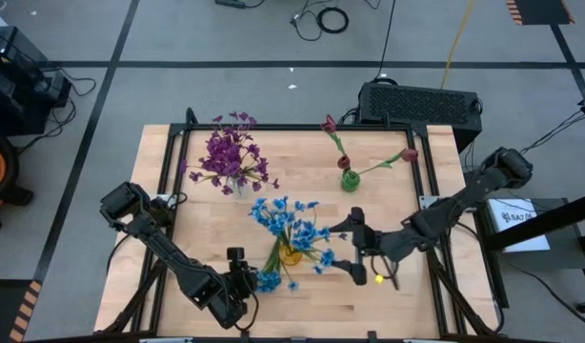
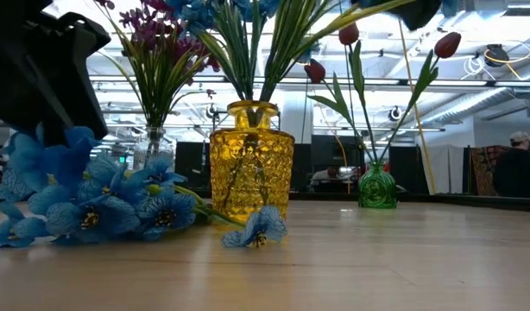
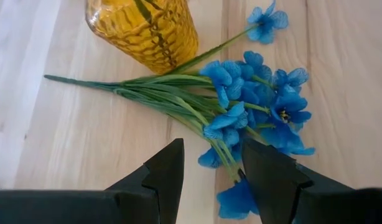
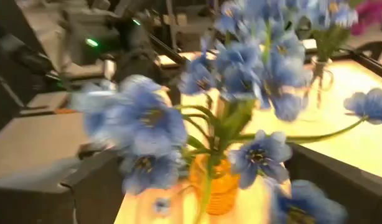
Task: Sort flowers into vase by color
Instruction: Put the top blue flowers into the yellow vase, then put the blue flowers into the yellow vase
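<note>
Blue sprig lies flat on the table, stem end beside the yellow vase: thin green stems and leaves, bright blue blossoms. Left gripper hovers above its blooms, fingers parted, holding nothing. Right gripper just beyond the vase's far side, spread wide, empty.

There are three vases on the counter: one yellow vase, one green vase and one clear vase. There are three kinds of flowers. One purple bunch stands in the clear vase. Three red tulips stand in the green vase. One blue bunch stands in the yellow vase, and one more blue sprig lies flat on the counter. There are two robot arms, and each arm has one tool.
</note>
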Motion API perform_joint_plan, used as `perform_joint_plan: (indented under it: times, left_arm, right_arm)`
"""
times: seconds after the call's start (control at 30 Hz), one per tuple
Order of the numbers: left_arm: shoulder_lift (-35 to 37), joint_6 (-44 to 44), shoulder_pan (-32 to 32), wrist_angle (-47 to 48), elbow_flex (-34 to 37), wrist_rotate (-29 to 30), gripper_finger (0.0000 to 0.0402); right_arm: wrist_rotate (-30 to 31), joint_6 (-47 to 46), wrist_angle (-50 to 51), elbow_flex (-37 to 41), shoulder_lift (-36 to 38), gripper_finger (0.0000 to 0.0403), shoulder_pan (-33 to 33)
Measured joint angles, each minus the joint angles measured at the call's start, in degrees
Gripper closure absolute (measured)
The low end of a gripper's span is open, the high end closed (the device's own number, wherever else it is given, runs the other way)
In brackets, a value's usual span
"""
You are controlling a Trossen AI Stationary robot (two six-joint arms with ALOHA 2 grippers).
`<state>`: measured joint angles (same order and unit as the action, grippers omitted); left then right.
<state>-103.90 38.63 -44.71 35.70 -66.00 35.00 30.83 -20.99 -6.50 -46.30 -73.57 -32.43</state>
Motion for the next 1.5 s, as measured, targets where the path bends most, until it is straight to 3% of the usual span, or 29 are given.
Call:
perform_joint_plan:
  times: [0.37, 0.73, 1.0, 1.5]
  left_arm:
    - [0.0, -0.1, 0.0, 0.9, 0.0, -6.4, 0.0233]
    - [0.2, -3.1, -0.5, -12.0, -0.4, -14.2, 0.0233]
    - [1.6, -8.1, -1.3, -0.4, -4.4, -9.0, 0.0233]
    - [-1.0, -46.6, 2.4, 9.9, -5.2, -3.7, 0.0233]
  right_arm:
    - [0.8, 1.2, -1.1, 0.0, 8.1, 0.0007, -6.9]
    - [1.1, 4.4, -1.6, 0.0, 9.4, 0.0007, -8.2]
    - [1.1, 5.0, -1.9, 0.0, 9.4, 0.0007, -8.2]
    - [0.6, 6.5, -0.4, 0.0, 9.4, 0.0007, -8.7]
